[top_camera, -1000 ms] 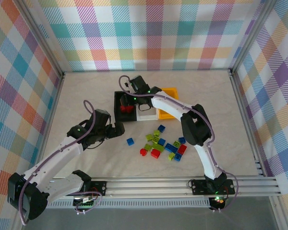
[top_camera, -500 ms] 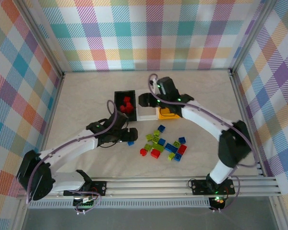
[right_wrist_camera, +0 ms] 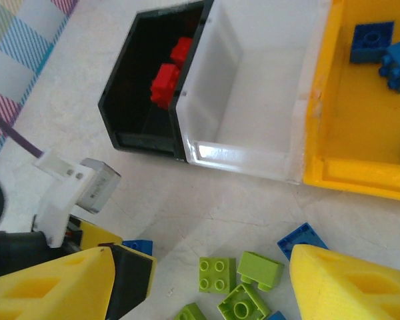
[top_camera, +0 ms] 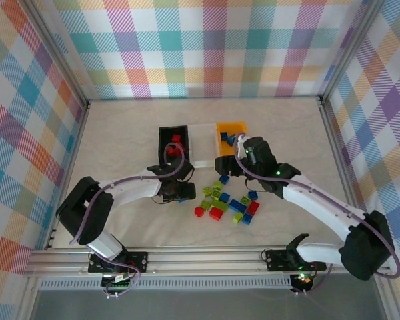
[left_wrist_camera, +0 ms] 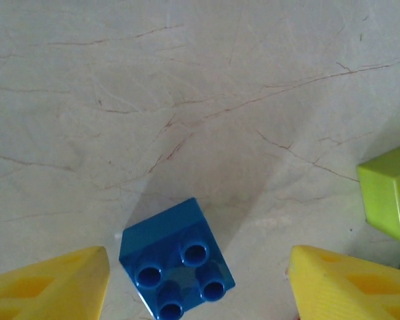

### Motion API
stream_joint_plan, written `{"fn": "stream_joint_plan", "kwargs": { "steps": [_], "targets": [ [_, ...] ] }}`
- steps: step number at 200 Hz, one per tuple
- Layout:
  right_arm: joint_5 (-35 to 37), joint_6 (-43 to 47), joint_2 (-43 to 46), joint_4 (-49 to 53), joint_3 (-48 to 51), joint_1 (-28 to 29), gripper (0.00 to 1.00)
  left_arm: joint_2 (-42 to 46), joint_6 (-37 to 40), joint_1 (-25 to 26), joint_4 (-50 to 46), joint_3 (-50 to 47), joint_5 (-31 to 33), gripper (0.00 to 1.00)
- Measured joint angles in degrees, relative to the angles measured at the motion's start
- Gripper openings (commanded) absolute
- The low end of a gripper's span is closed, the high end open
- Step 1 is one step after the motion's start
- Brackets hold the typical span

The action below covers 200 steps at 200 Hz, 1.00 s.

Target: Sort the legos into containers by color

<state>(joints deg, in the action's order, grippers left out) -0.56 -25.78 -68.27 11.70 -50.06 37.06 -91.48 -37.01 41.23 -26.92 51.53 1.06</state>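
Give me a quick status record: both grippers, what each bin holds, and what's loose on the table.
left gripper: open, fingers on either side of a blue brick lying on the table
right gripper: open, holding nothing, above lime green bricks near the bins
black bin: red bricks
white bin: no bricks seen
orange-yellow bin: blue bricks
loose pile: red, blue and lime green bricks mixed, in front of the bins
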Motion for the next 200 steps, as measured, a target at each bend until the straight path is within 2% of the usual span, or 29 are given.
{"fn": "stream_joint_plan", "kwargs": {
  "steps": [69,94,123,140,158,200],
  "targets": [
    [2.93,-0.24,3.63,-0.07,3.02,-0.70,0.71,-2.40,-0.92,-0.07,-1.20,0.17,1.07,0.35],
    [3.23,-0.39,3.63,-0.07,3.06,-0.74,0.71,-2.05,-0.85,-0.04,-1.46,0.39,0.98,0.30],
    [4.76,-0.68,4.31,-0.07,3.48,-0.83,0.71,-2.03,-0.63,-0.04,-3.13,2.40,0.92,0.30],
    [6.21,-1.14,5.90,-0.04,4.66,-0.92,0.71,-2.34,0.39,-0.04,-5.57,8.33,0.94,0.30],
    [7.56,-1.95,7.43,0.02,6.12,-1.05,0.71,-4.81,1.44,-0.04,-6.60,19.21,0.96,0.30],
    [9.57,-2.99,9.40,1.64,7.65,-1.11,0.71,-20.00,5.03,-0.07,-7.52,49.40,1.40,0.29]
  ]
}}
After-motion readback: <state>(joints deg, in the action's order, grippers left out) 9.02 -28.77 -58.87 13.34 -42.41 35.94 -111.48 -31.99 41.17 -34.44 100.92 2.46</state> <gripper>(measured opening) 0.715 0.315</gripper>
